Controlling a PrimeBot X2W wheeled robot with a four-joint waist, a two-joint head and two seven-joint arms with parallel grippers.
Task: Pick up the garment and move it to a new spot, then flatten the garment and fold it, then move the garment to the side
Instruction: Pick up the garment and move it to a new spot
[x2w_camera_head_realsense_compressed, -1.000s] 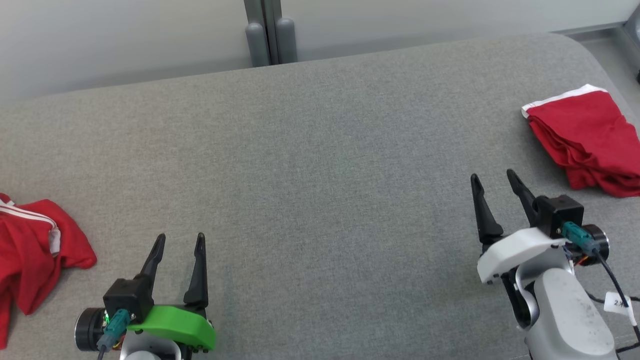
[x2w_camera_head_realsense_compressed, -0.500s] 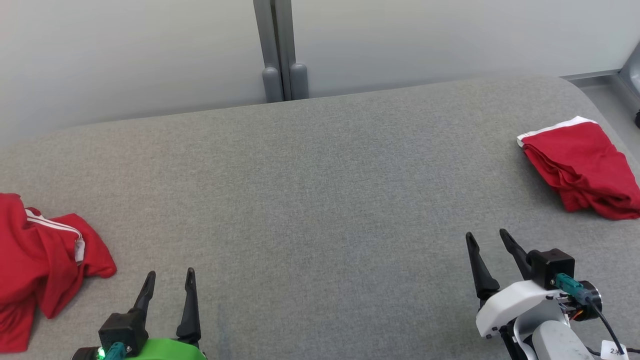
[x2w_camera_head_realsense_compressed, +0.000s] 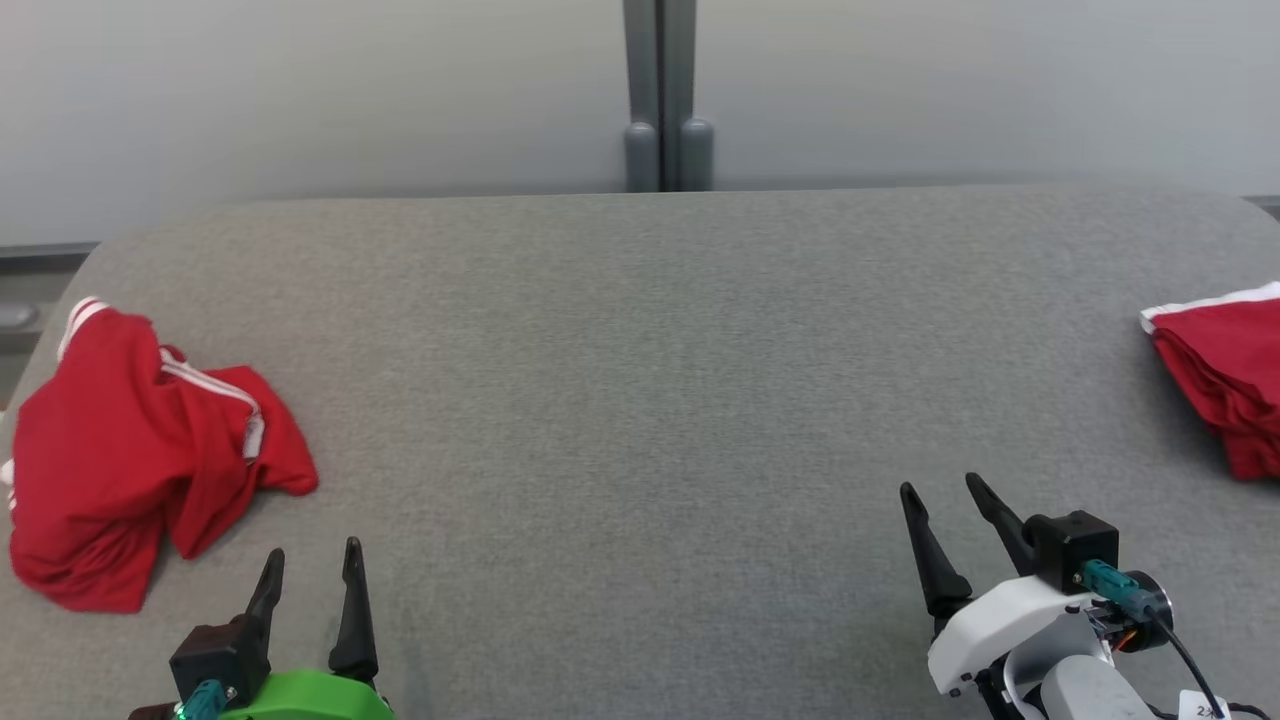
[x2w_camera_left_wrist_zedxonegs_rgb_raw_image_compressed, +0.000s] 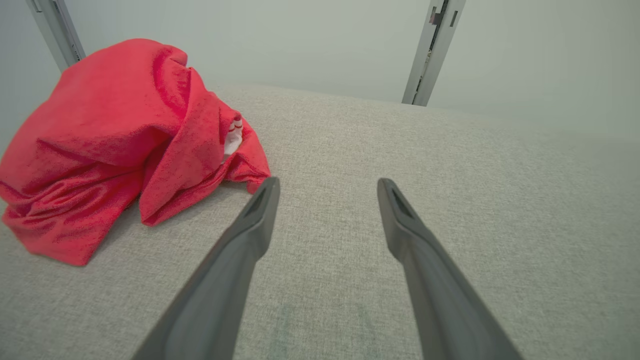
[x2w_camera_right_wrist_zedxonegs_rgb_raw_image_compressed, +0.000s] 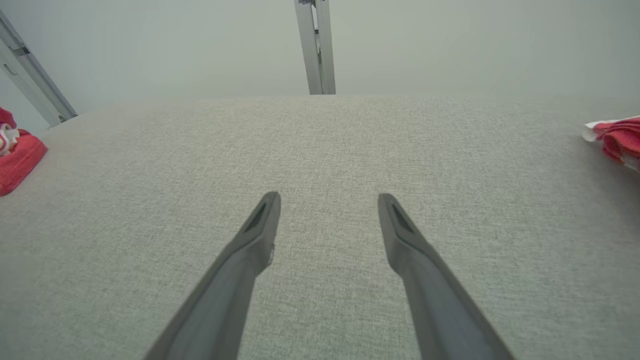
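Observation:
A crumpled red garment (x2w_camera_head_realsense_compressed: 140, 450) with white stripes lies in a heap at the left end of the grey padded table (x2w_camera_head_realsense_compressed: 640, 380). My left gripper (x2w_camera_head_realsense_compressed: 312, 552) stands open just to the right of it and nearer to me, with nothing between its fingers. In the left wrist view the garment (x2w_camera_left_wrist_zedxonegs_rgb_raw_image_compressed: 115, 135) is to the upper left of the open left gripper (x2w_camera_left_wrist_zedxonegs_rgb_raw_image_compressed: 327, 181), its hem close to the left fingertip (x2w_camera_left_wrist_zedxonegs_rgb_raw_image_compressed: 267, 192). My right gripper (x2w_camera_head_realsense_compressed: 940, 487) is open over bare table at the lower right. The right gripper (x2w_camera_right_wrist_zedxonegs_rgb_raw_image_compressed: 328, 195) holds nothing.
A folded red garment (x2w_camera_head_realsense_compressed: 1225, 385) with a white band lies at the table's right edge, also seen as the folded piece (x2w_camera_right_wrist_zedxonegs_rgb_raw_image_compressed: 617, 137) in the right wrist view. A grey post (x2w_camera_head_realsense_compressed: 660, 95) stands against the pale wall behind the table. The table's corners are rounded.
The head camera has swung left, so the crumpled garment shows in full and the folded one has slid to the right edge. Both grippers sit lower in view, still open.

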